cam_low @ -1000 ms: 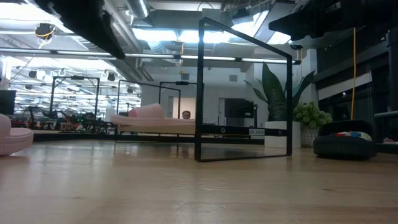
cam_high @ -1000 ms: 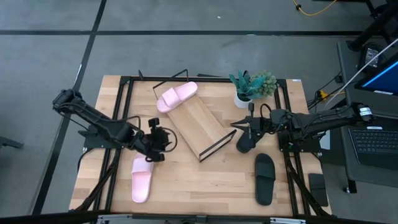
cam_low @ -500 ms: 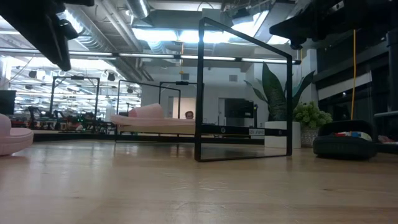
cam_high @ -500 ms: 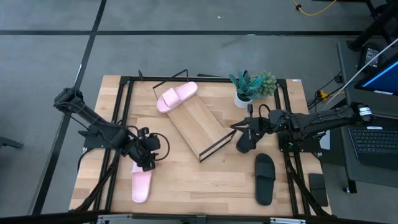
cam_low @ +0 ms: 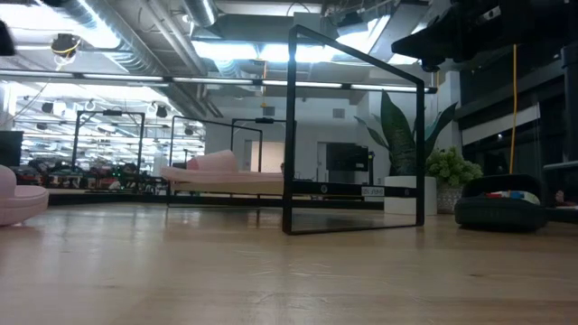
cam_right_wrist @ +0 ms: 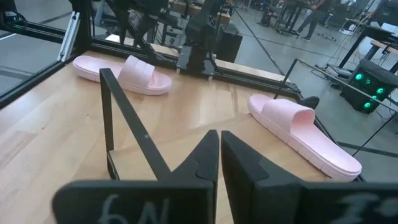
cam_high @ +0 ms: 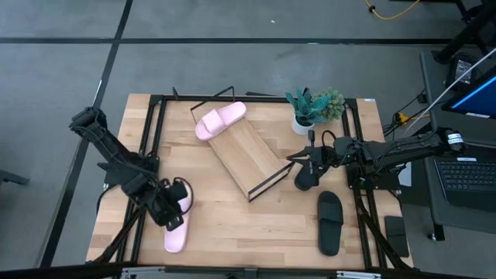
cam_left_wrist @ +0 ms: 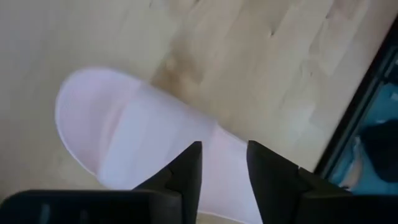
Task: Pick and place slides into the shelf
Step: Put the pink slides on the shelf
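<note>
One pale pink slide [cam_high: 177, 231] lies flat on the table near its left front; it also shows in the left wrist view [cam_left_wrist: 130, 137]. My left gripper [cam_high: 173, 211] is open right above it, fingers [cam_left_wrist: 186, 177] pointing down. The other pink slide [cam_high: 220, 120] lies on the far end of the slanted wooden shelf [cam_high: 248, 155]. One black slide [cam_high: 329, 223] lies at the right front. The other black slide [cam_high: 303, 180] lies on the table by the shelf's right end. My right gripper [cam_high: 296, 156] hangs shut above it [cam_right_wrist: 219, 149].
A potted plant [cam_high: 314, 108] stands at the far right of the table, behind my right gripper. The shelf's black wire frame [cam_low: 357, 135] rises at its near end. Bare tabletop [cam_high: 248, 225] lies between the pink and black slides at the front.
My left gripper has gone toward the table's near edge and a little left, from beside the shelf to above the front pink slide. It has left the low view. The slides and my right arm have kept still.
</note>
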